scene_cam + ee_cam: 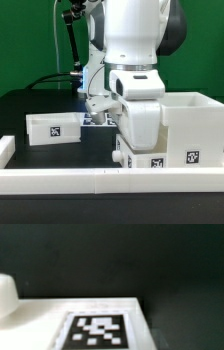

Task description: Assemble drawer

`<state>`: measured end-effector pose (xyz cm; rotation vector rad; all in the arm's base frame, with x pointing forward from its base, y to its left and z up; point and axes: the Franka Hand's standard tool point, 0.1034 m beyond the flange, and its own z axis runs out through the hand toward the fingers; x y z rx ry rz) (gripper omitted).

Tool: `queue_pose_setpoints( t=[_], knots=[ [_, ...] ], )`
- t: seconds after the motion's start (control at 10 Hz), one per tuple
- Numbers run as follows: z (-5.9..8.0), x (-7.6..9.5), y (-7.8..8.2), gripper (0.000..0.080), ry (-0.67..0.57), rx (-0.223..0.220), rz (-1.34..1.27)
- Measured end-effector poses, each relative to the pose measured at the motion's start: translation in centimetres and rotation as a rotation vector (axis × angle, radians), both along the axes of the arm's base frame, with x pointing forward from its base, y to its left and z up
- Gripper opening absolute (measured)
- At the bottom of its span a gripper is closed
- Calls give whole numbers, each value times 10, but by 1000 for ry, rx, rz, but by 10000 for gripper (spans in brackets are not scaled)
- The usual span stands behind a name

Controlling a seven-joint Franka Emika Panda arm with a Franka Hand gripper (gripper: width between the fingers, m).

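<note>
In the exterior view the large white cube housing [188, 128] stands at the exterior view's right, with square tags low on its front. A small white tray [55, 128] with a tag lies at the exterior view's left. The second tray is under my gripper at the housing's base, partly pulled out. My arm hangs over the middle and my gripper [140, 135] is low against the housing's left side; its fingers are hidden. The wrist view shows none of my fingers, only a white tagged panel [100, 328] very close, with a rounded white knob sticking out from it.
The low white rail [70, 180] runs along the table's front edge and up the exterior view's left side. The marker board [96, 119] lies behind the arm, between the tray and the housing. Black cables and a stand [70, 50] rise at the back.
</note>
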<state>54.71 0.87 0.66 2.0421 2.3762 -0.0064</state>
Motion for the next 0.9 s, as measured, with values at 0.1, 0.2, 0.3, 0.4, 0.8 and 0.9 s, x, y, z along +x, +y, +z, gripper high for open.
queue_pose_setpoints(
  t=[0.1,0.2,0.3,0.4,0.8,0.9],
  knots=[
    [0,0,0,42,-1,0,-4],
    [0,0,0,42,-1,0,-5],
    [0,0,-1,42,0,0,-6],
    [0,-1,-2,126,0,1,-24],
    [21,-7,-4,464,-27,0,-171],
    [27,-5,-4,611,-30,-2,-170]
  ],
)
